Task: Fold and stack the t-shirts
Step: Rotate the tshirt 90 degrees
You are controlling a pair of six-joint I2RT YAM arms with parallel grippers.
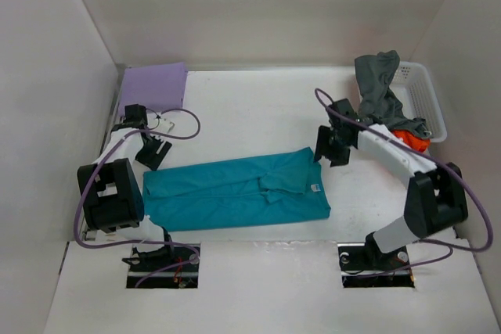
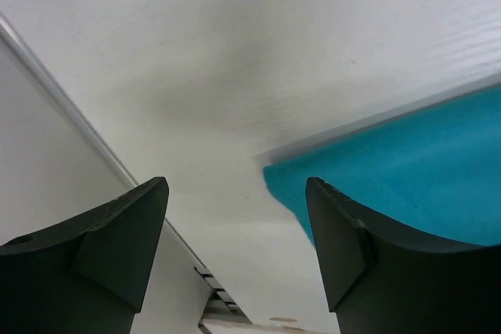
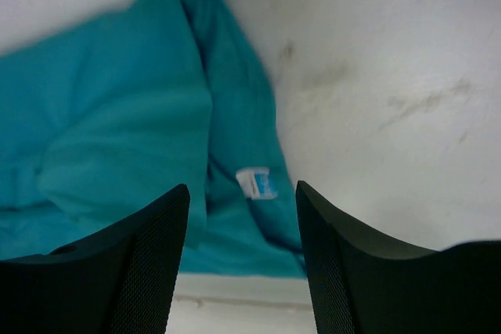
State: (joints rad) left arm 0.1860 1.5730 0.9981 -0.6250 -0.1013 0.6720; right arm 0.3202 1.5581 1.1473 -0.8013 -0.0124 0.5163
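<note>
The teal t-shirt [image 1: 235, 193] lies flat as a long folded strip across the table's near middle, its white label [image 3: 257, 182] near the right end. My left gripper [image 1: 151, 152] hovers open just past the shirt's far left corner [image 2: 407, 170], holding nothing. My right gripper [image 1: 329, 148] stands open above the shirt's right end [image 3: 117, 138], nothing between its fingers. A folded lavender t-shirt [image 1: 154, 85] sits at the back left corner. The dark grey t-shirt [image 1: 379, 84] hangs crumpled over the basket, and the orange one [image 1: 411, 140] shows beneath it.
A white mesh basket [image 1: 423, 95] stands at the back right against the wall. White walls close in the table on the left, back and right; a metal rail [image 2: 63, 99] runs along the left edge beside my left gripper.
</note>
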